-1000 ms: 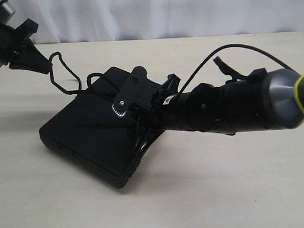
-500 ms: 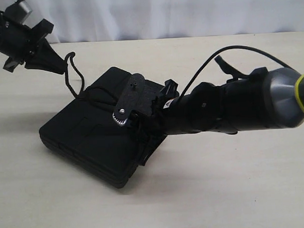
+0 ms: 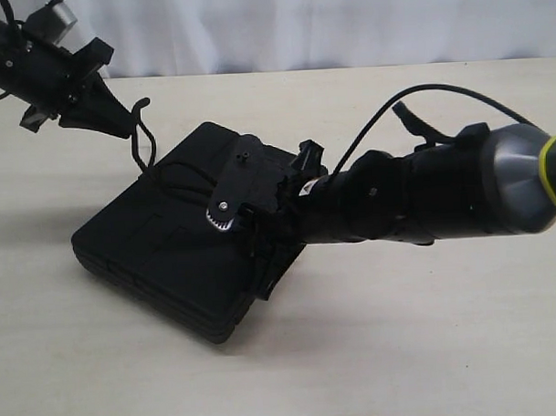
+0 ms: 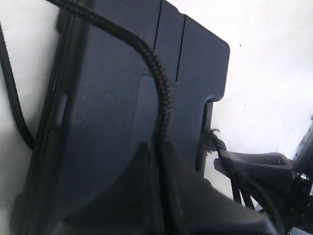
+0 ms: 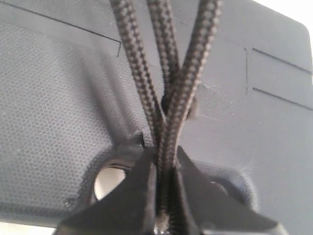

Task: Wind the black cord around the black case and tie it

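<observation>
The black cord disappears inside the right gripper; away from it, three strands run past the picture's edge.

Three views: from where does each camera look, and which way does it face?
Exterior: off the robot, raised, looking down at the table and case; both arms show, with left tool and right tool.
Left wrist: on the left arm, facing along its tool to the case; shut tips pinch the cord.
Right wrist: on the right arm, facing the case closely; shut tips pinch cord strands.
Shared: both wrist views show cord over case.
</observation>
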`<state>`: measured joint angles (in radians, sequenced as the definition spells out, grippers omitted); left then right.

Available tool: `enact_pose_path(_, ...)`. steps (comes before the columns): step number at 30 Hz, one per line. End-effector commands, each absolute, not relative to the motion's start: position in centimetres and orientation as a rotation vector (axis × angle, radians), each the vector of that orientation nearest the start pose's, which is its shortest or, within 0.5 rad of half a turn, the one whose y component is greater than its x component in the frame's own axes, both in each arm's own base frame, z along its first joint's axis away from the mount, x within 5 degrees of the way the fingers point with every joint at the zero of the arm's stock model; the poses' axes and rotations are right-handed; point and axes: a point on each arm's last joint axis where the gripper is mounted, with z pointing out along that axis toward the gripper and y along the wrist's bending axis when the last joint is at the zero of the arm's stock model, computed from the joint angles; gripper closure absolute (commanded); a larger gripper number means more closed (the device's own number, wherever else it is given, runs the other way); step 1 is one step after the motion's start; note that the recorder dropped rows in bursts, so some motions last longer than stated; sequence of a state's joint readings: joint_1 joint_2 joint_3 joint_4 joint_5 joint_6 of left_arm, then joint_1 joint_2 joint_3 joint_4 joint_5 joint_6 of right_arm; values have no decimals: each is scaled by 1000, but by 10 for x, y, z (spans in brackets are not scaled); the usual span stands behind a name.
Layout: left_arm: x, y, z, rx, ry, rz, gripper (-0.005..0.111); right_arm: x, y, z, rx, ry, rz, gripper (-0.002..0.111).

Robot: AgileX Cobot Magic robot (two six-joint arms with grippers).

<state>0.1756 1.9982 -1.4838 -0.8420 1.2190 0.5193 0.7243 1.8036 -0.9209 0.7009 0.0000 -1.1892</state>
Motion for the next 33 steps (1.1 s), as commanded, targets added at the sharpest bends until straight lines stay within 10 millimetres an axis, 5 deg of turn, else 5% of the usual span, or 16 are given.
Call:
enact_pose_path(1,401,4,218,14,2723,-1106,107,271,235,163,-1347,1910,73,104)
enact_pose_path(11,399,-41,219,159,2739,-1149,107,272,235,157,-1353,1912,58,104)
enact_pose_path(16,399,-44,219,170,2740,-1153,107,275,236,147,-1352,1933,44,103)
enact_pose_path(26,399,-44,219,170,2740,-1153,107,275,235,149,-1216,2022,103,45)
enact_pose_path(33,399,-44,219,171,2741,-1151,107,247,232,204,-1293,1960,303,45)
